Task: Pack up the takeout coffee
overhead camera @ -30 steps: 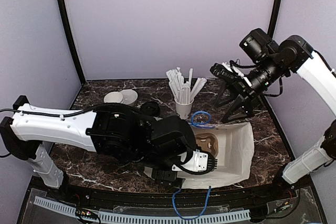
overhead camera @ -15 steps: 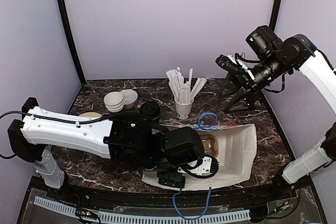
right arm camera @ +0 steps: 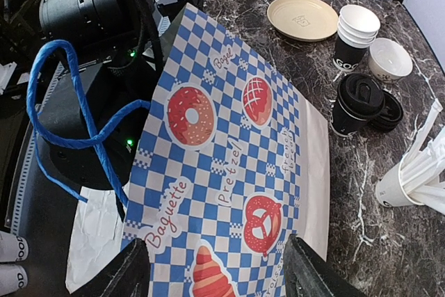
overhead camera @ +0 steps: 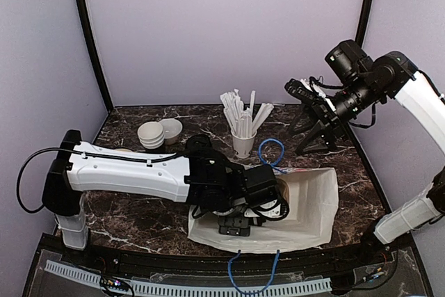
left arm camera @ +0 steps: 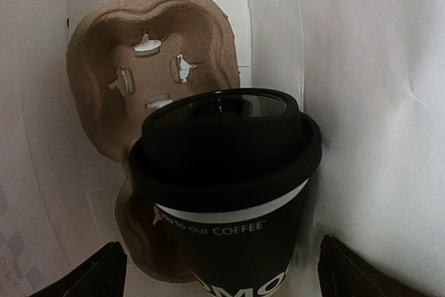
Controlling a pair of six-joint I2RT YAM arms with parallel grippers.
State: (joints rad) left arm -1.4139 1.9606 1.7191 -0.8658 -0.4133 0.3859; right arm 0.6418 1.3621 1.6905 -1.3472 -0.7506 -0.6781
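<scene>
White paper bag stands upright on the marble tabletop, near centre-right, mouth facing up. Its far face has blue checks with donut and pretzel prints. Left arm reaches in from the left, wrist inside the bag mouth. Left fingers are spread wide open, one each side of the takeout coffee, gaps on both sides, not touching it. The coffee is inside the bag: black cup, black lid on, "COFFEE" lettering. It sits against the brown pulp cup carrier, which lies deeper in the bag. Seated in a pocket or not, cannot tell. Blue cable loops just beyond the bag. Further back, left of centre: second lidded black cup just beside a low stack of black lids, then a stack of lidless black cups, white bowl, tan plate. White straw cup far centre, full of wrapped straws. Right fingers are raised above the far right of the tabletop, apart, holding nothing.
</scene>
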